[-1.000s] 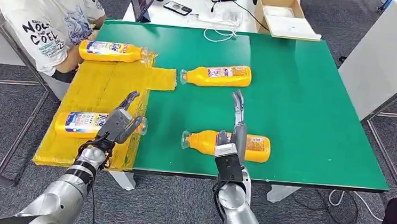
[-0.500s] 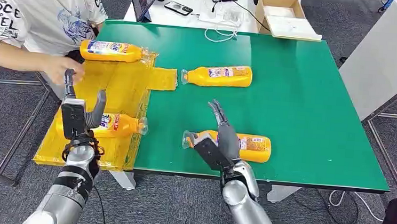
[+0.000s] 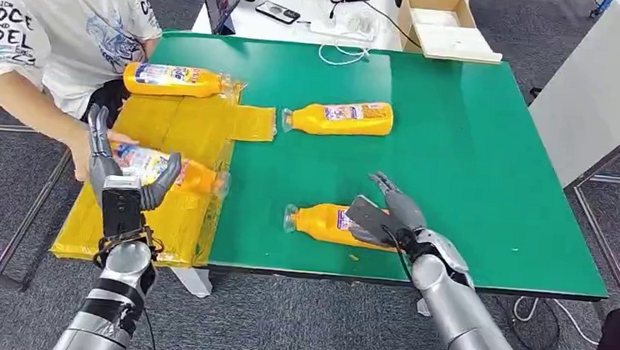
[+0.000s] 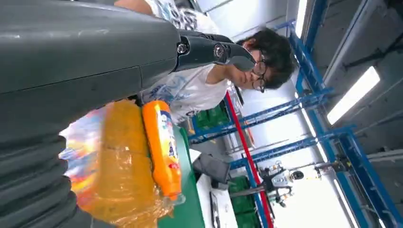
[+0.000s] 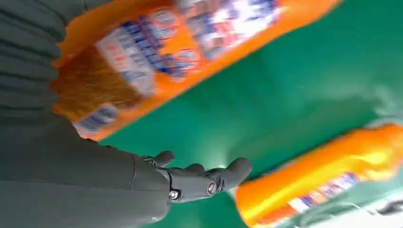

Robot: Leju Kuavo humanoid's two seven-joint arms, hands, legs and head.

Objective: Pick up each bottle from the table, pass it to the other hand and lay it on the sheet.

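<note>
— Well, look at the fingers of the right hand first: they arch over the near bottle, spread wide, and I can't see them wrapped round it yet. From here I'd call that hand empty, draped on top rather than gripping.

— And the bottle under it?

— Lying on its side on the green table, close to the front edge, clear cap end pointing toward the yellow sheet. That worries me. It's round, it's smooth, and if the palm presses down off-centre it could roll out from under and go over the edge.

— What about the left hand?

— Raised, palm turned in, fingers and thumb apart, holding nothing. Just behind it a bottle on the sheet is under a person's hand, whose owner sits beside the table. Those two hands are very near each other; any swing of the silver arm could bump the person or knock that bottle.

— Anything else lying about?

— A far bottle on the sheet up by the person, and a middle bottle on the bare green, well apart from both robot hands. The sheet looks crinkly and loose, overhanging the table's side, so a bottle dropped rather than laid might slide off with it.
</note>
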